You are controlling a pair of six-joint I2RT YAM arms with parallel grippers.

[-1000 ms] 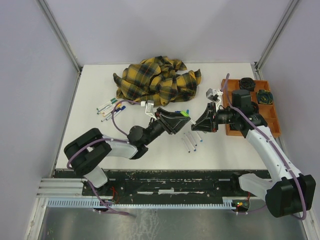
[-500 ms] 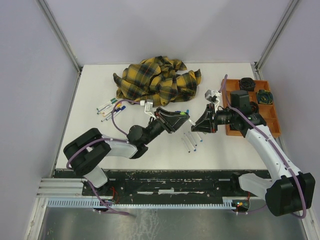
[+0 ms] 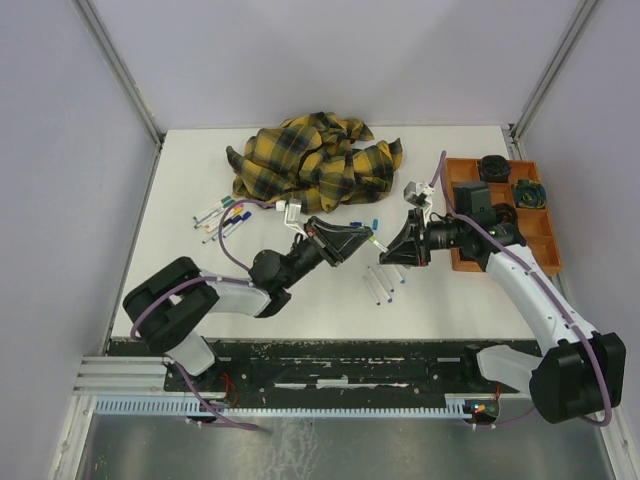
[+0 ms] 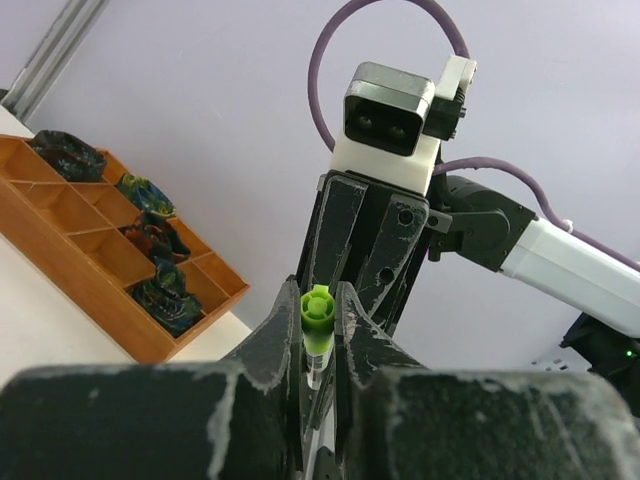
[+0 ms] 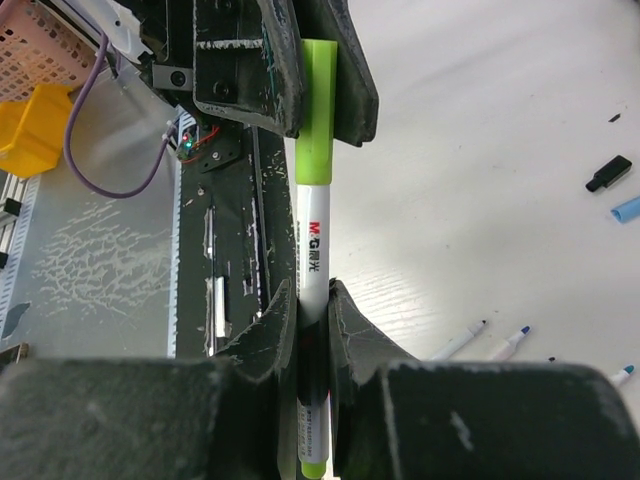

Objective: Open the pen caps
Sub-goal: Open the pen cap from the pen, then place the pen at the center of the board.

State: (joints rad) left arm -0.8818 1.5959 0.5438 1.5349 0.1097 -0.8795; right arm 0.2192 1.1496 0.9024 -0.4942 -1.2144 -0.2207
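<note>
Two robot arms meet above the middle of a white worktop (image 3: 455, 300), boxed in by pale walls on the left, right and far sides. The left hand (image 4: 318, 300) is pinched narrow on a green cap (image 5: 318, 110). The right hand (image 5: 313, 300) clamps the white pen (image 5: 312, 250) the cap sits on, so the pen bridges both hands in mid-air. Uncapped pens (image 3: 378, 285) lie just below, and more pens (image 3: 220, 215) lie at the left. Loose caps (image 3: 370, 222) sit nearby. A plaid cloth (image 3: 315, 160) fills the far middle. A wooden tray (image 3: 548, 245) lines the right edge. Open surface lies in the near middle.
</note>
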